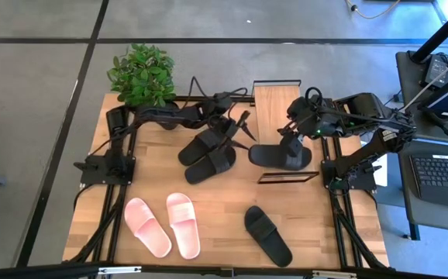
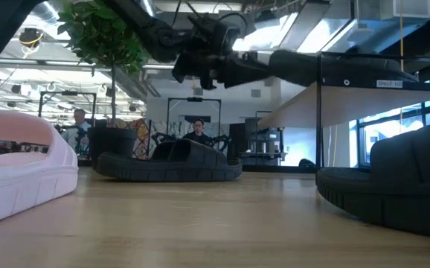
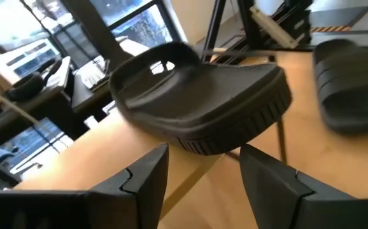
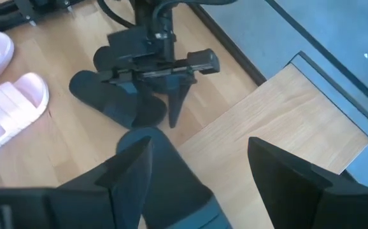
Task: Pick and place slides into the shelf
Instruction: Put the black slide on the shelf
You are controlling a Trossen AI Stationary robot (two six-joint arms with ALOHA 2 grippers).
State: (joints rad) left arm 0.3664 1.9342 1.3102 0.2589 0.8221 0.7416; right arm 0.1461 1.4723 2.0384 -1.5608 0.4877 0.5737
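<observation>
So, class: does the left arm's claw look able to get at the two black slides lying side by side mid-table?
Probably yes. The left claw hangs open just beside the two black slides, with nothing between; the right claw, off to the side, holds nothing.

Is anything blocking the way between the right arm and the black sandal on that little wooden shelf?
Nothing visible. The right gripper is empty above the black slide, which lies on the shelf. The left gripper hovers nearby, open, off to the side.
</observation>
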